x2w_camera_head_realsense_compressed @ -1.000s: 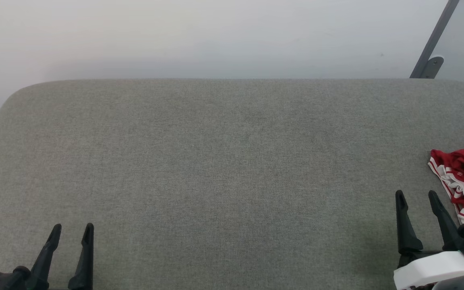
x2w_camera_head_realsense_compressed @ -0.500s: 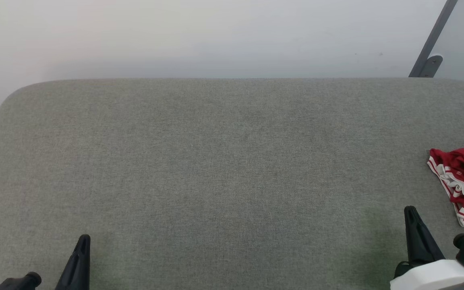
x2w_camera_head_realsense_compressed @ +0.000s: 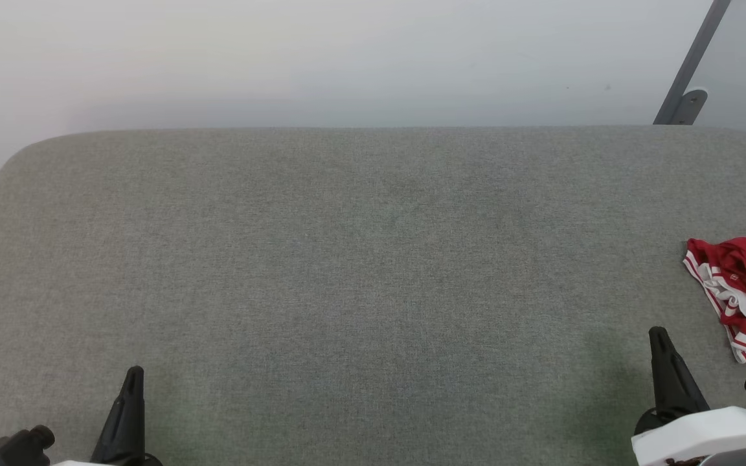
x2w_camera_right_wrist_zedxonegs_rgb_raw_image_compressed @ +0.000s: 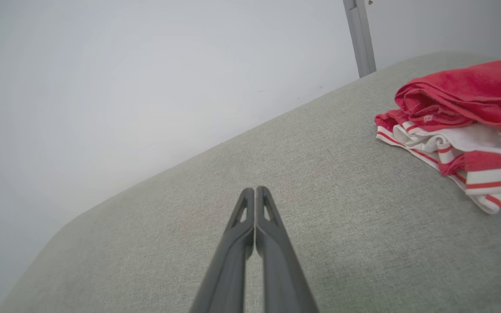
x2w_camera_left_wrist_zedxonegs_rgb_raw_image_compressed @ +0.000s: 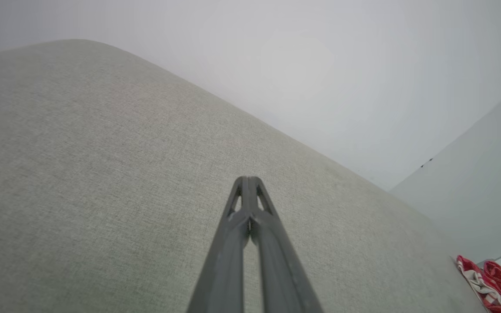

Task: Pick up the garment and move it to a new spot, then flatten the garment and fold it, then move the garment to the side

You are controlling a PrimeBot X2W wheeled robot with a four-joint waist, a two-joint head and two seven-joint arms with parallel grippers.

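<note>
The left tool (x2w_camera_left_wrist_zedxonegs_rgb_raw_image_compressed: 247,179) and the right tool (x2w_camera_right_wrist_zedxonegs_rgb_raw_image_compressed: 255,190) are hanging clenched and empty; the garment (x2w_camera_right_wrist_zedxonegs_rgb_raw_image_compressed: 455,130) is lying crumpled at the right edge of the surface (x2w_camera_head_realsense_compressed: 373,259), so I am fearing a clenched approach may be pushing it off

It looked like a bare indoor test space, not a home: a wide grey fabric-covered surface (x2w_camera_head_realsense_compressed: 373,259) stood against a plain white wall (x2w_camera_head_realsense_compressed: 347,58), with a grey metal post (x2w_camera_head_realsense_compressed: 693,61) at the far right.

The closed right end effector (x2w_camera_right_wrist_zedxonegs_rgb_raw_image_compressed: 255,191) points left of the bunched garment (x2w_camera_right_wrist_zedxonegs_rgb_raw_image_compressed: 450,108).
</note>
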